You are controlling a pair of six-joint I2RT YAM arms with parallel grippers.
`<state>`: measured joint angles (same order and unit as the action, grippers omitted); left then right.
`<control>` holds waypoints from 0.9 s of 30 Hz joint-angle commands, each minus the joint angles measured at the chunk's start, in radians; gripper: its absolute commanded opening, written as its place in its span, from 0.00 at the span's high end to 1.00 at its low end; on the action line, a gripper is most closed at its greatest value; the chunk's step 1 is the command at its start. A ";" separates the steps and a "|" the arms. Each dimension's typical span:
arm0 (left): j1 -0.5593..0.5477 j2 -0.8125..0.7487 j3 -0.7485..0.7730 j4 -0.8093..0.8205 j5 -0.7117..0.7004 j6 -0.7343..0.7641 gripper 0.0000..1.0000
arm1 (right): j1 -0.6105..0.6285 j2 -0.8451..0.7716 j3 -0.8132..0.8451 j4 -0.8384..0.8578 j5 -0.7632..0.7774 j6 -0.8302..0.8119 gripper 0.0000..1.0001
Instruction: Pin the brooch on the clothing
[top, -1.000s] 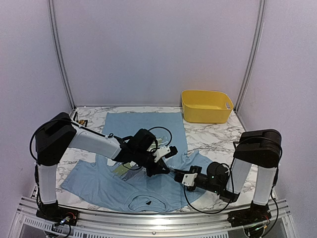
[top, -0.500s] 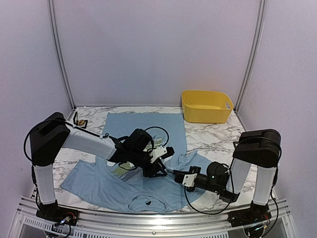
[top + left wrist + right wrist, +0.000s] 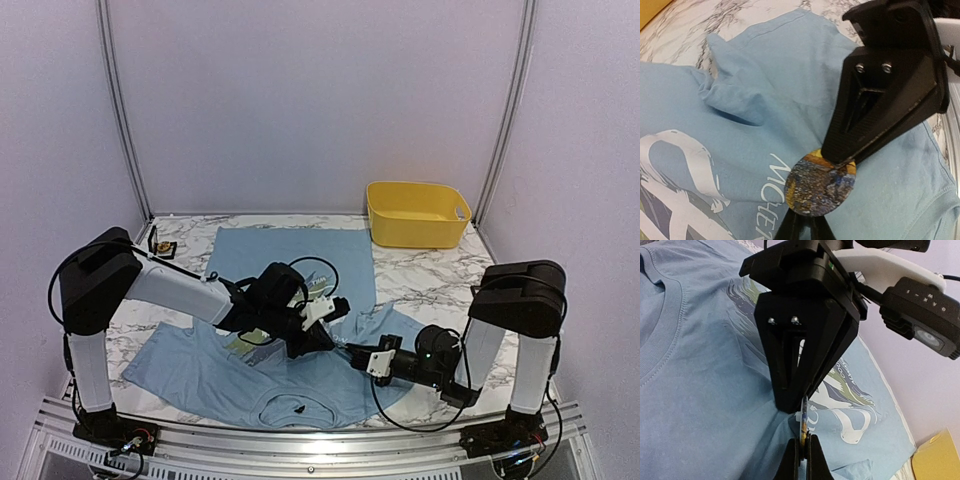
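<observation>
Brooch (image 3: pixel 820 187) back (pin side) unseen

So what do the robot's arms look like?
The left arm and right arm both have chunky black joints with white tubes between, and thin black cables looping around. The left gripper and right gripper each have pointy black triangle fingers with two little silver screws.

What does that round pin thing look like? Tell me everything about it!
The brooch is a small, flat, round disc with a speckled blue, brown and orange-yellow picture. The left gripper pinches one edge and the right gripper the opposite edge. It hangs over the light blue T-shirt near the white lettering; whether it touches the cloth is unclear.
</observation>
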<state>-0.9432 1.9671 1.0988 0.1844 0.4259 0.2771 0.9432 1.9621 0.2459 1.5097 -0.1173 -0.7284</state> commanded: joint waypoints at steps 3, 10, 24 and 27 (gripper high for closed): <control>0.003 0.027 0.026 0.074 0.007 -0.035 1.00 | -0.002 0.023 0.021 0.032 -0.063 0.032 1.00; 0.003 0.036 0.030 0.105 0.025 -0.058 1.00 | 0.000 0.020 0.032 0.063 -0.117 0.105 1.00; -0.002 0.040 0.033 0.160 0.014 -0.085 1.00 | 0.015 0.032 0.053 0.091 -0.167 0.167 1.00; -0.002 0.042 0.028 0.169 0.007 -0.087 1.00 | 0.015 0.029 0.055 0.097 -0.174 0.177 1.00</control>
<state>-0.9428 1.9953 1.0985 0.2401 0.4355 0.2012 0.9340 1.9808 0.2699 1.5288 -0.1844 -0.5850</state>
